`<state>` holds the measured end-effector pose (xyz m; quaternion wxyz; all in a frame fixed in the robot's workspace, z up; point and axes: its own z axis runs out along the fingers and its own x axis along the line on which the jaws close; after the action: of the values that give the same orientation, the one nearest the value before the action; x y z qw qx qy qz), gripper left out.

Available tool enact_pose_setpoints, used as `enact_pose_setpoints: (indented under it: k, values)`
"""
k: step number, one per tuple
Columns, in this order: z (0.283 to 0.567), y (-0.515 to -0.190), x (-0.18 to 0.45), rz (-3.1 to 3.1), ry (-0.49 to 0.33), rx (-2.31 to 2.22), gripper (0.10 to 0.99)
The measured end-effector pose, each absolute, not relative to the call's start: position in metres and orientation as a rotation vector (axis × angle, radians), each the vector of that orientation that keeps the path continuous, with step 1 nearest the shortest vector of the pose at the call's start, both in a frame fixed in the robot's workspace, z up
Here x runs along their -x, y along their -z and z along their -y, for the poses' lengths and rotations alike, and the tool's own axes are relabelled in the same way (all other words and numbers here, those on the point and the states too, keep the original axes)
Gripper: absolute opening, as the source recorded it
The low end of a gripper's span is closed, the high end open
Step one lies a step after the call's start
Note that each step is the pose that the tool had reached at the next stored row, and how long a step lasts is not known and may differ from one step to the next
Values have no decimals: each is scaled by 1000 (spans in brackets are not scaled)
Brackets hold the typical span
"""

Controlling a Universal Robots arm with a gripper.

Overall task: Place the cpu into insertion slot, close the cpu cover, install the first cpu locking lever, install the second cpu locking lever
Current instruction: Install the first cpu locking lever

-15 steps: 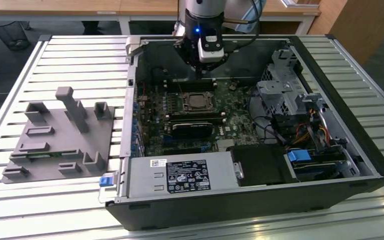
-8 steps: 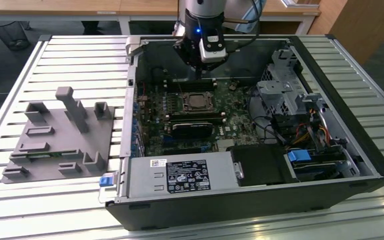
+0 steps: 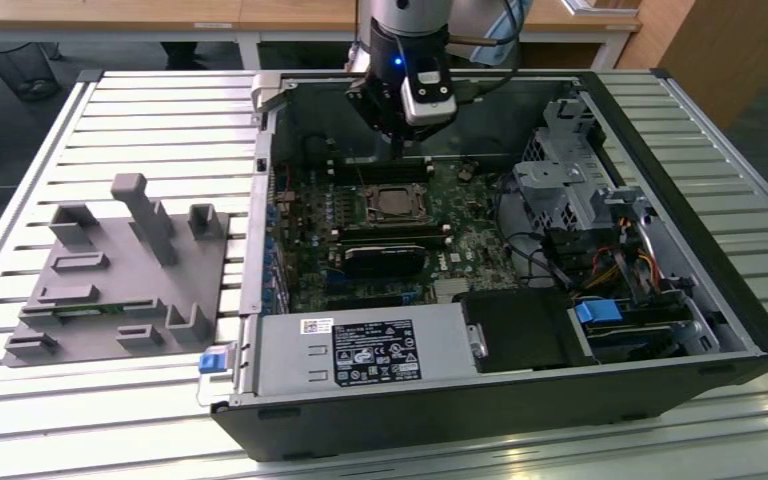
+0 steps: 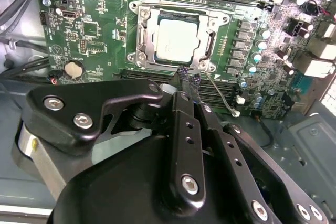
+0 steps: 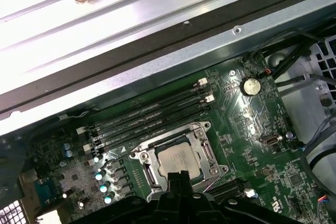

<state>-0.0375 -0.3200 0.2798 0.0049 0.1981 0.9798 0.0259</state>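
Hiding part of the board (image 4: 89,35), the claw (image 4: 189,77) hovers beside the cpu cover (image 4: 140,40), fingertips seemingly pinched together, empty. The cpu (image 4: 178,38) lies in the insertion slot (image 4: 151,50) under that cover.

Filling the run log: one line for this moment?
cpu in slot | cover down | gripper shut, empty, at cover edge | one lever sticking out

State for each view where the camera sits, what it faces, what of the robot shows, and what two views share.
Exterior view: off the arm, looking down into the computer case; arm and gripper show.
Second wrist view: on the arm, looking past the gripper at the cpu.
First wrist view: on the arm, facing the motherboard; gripper shows.
Shared: both wrist views show cpu and gripper.
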Motion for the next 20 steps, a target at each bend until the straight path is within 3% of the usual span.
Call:
enact_pose_setpoints:
  k: [20]
  values:
    - [320,-280,38,-3120,-83,-312,106]
